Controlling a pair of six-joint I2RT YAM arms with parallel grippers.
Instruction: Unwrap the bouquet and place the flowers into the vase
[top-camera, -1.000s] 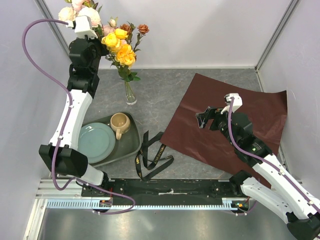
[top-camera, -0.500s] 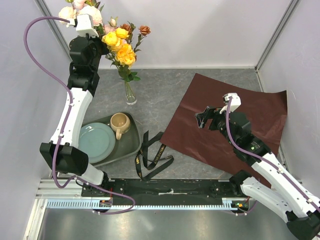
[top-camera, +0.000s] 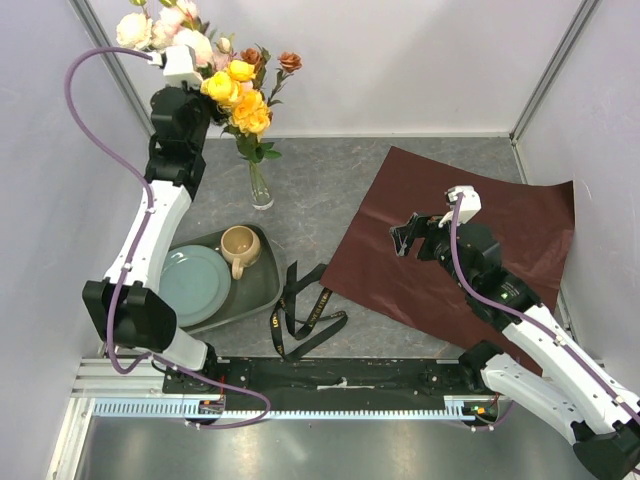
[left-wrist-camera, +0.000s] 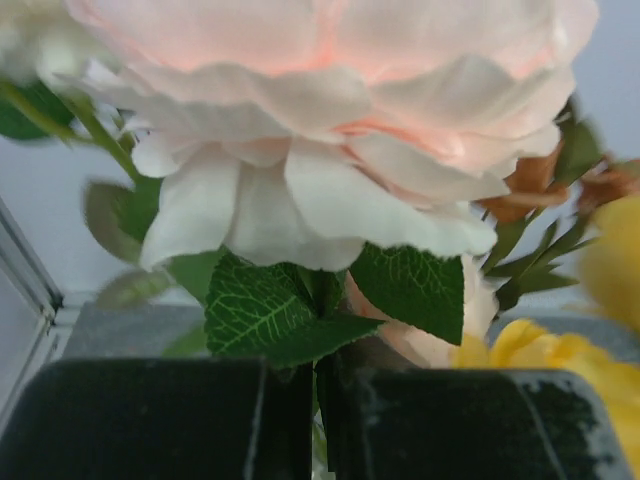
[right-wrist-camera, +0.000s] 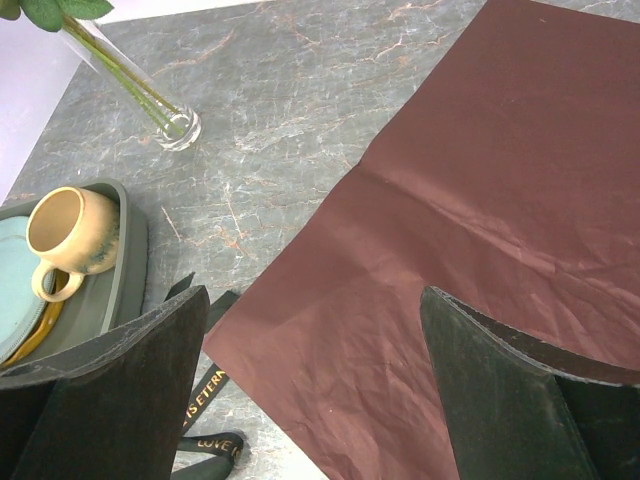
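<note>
The narrow clear glass vase (top-camera: 260, 190), near the counter's (top-camera: 330, 170) far left corner, holds yellow and rust roses (top-camera: 245, 105). My left jaws grip a pale pink rose spray (left-wrist-camera: 330, 100) high beside them, I think for lowering in; my right jaws are wide, empty.

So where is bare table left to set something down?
Free: the grey table between the vase and the paper. Also a small patch between the ribbon and the paper's near edge. Crowded: the left side, with the tray holding mug and plate.
</note>
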